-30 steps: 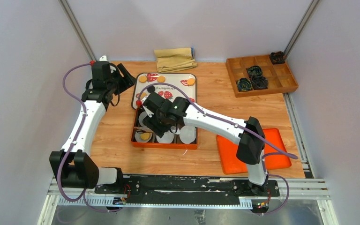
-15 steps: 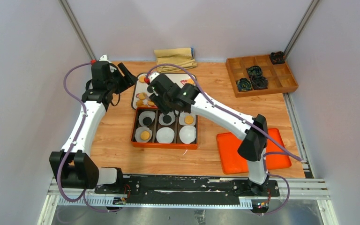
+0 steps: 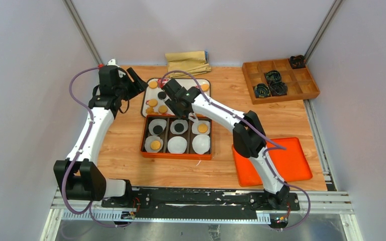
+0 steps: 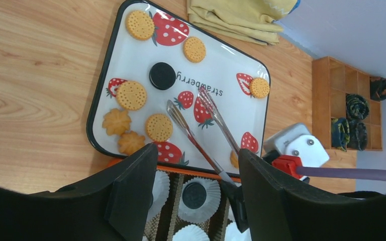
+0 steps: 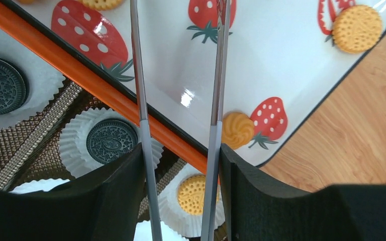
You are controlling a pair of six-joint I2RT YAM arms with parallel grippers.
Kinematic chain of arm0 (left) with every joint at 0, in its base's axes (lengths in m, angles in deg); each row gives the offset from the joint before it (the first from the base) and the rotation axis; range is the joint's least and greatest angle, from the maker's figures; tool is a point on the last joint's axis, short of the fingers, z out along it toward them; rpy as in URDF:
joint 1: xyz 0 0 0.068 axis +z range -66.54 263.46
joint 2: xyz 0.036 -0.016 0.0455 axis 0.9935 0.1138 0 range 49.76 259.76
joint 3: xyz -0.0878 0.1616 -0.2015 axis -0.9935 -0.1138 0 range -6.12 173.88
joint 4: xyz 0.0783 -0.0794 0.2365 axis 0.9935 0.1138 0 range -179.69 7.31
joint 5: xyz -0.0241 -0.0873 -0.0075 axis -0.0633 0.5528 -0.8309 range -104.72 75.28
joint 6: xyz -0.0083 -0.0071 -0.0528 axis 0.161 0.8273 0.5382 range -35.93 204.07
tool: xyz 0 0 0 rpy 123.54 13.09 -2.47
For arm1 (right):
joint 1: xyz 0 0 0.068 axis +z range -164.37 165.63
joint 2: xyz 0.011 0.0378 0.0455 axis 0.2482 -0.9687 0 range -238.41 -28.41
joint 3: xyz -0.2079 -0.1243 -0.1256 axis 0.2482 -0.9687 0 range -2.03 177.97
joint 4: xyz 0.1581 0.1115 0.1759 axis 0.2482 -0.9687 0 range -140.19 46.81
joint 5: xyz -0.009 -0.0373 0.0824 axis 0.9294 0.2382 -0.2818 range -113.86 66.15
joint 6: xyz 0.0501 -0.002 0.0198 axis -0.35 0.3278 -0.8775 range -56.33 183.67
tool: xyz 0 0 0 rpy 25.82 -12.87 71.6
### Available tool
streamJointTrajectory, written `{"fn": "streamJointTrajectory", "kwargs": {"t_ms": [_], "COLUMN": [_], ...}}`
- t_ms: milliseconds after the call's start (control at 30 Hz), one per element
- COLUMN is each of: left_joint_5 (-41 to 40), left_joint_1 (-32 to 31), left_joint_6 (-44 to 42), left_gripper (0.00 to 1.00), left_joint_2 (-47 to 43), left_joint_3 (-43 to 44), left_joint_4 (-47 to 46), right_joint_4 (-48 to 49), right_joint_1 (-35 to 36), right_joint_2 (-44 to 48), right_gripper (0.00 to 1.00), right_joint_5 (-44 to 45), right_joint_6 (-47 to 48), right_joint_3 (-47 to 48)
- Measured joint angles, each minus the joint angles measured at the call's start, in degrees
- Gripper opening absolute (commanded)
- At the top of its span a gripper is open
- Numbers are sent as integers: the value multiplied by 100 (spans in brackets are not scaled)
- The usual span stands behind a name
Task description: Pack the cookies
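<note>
One wooden tabletop (image 3: 120,145) with cookies (image 3: 153,84), lilac walls (image 3: 206,25) around

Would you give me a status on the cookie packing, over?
Left gripper open, empty. Right gripper shut on tongs, tips empty over tray. Four cookies in box, more on tray. Nothing blocking.

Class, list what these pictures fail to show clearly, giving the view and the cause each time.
Right wrist view: the tongs' tips are cut off by the top edge.
Top view: the right arm covers part of the strawberry tray.
Left wrist view: the left fingers hide most of the orange box.
Top view: dark coils in the wooden organizer are too small to identify.
</note>
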Motion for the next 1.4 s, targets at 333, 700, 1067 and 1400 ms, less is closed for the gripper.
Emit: {"fn": "streamJointTrajectory", "kwargs": {"t_ms": [333, 700, 1067, 1400], "left_joint_5": [0, 0, 2, 83], "left_joint_1": [0, 0, 0, 0], "left_joint_6": [13, -4, -28, -26], "left_gripper": [67, 67, 66, 66], "left_joint_2": [15, 13, 13, 13], "left_joint_3": [-22, -105, -122, -149], "left_joint_4": [0, 4, 7, 2], "right_joint_4": [81, 118, 402, 356], "right_joint_1": [-219, -509, -535, -535], "right_joint_2": [-713, -1298, -1025, -448], "right_gripper": [56, 36, 2, 31], "right_joint_5": [-691, -1062, -1353, -1305], "right_joint_6": [-109, -358, -393, -358], "right_joint_3": [988, 1429, 896, 511]}}
